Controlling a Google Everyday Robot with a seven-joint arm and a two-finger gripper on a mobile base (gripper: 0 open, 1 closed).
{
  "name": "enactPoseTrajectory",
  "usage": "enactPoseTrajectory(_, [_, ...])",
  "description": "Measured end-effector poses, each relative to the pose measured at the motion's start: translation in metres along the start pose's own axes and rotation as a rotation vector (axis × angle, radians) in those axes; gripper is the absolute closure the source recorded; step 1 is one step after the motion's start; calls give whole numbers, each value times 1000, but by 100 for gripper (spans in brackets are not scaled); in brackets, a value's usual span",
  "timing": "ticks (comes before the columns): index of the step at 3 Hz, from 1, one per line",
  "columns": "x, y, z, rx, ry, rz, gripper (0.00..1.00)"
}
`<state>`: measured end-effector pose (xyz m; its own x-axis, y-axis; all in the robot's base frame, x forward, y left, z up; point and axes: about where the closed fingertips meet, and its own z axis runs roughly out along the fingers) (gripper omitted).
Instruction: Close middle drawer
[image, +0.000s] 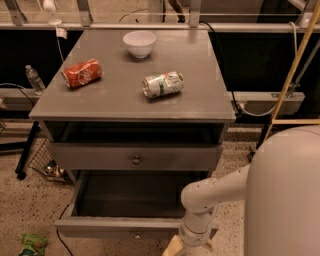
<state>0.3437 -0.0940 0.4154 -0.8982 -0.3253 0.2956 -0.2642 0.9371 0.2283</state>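
The pale two-finger gripper (186, 246) is hanging at the bottom edge of the view, half cut off there, so that it cannot be told whether its jaws are apart or together. It is sitting just at the right end of the front panel of the middle drawer (100, 228), a wide, shallow grey wooden drawer with a small round metal knob; whether it is touching the panel is not clear. The drawer is standing pulled well out of the square grey wooden cabinet (200, 75), its dark interior lying open to the camera.

Above it, the uppermost knobbed grey drawer front (90, 156) is sitting nearly flush with the cabinet, with a dark gap showing between it and the top. The white jointed robot arm (212, 192) is reaching down from the right to the gripper, crossing the drawer's right front corner.

On the cabinet top, a small white ceramic bowl (139, 43) is standing upright near the back edge, its white inside and outer side showing. A red drink can (81, 73) is lying on its side towards the left, and a green-and-white drink can (163, 84) is lying on its side near the middle, well apart from each other.

To the left, a clear plastic bottle (34, 79) is standing on a low ledge, and a crumpled green packet (32, 245) is lying on the speckled floor (30, 210).
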Motion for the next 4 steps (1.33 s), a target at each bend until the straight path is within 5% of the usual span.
enactPoseTrajectory(2, [-8,15,21,-49,4,-26,49])
enactPoseTrajectory(4, [-25,22,20,-58,-107,-26,96])
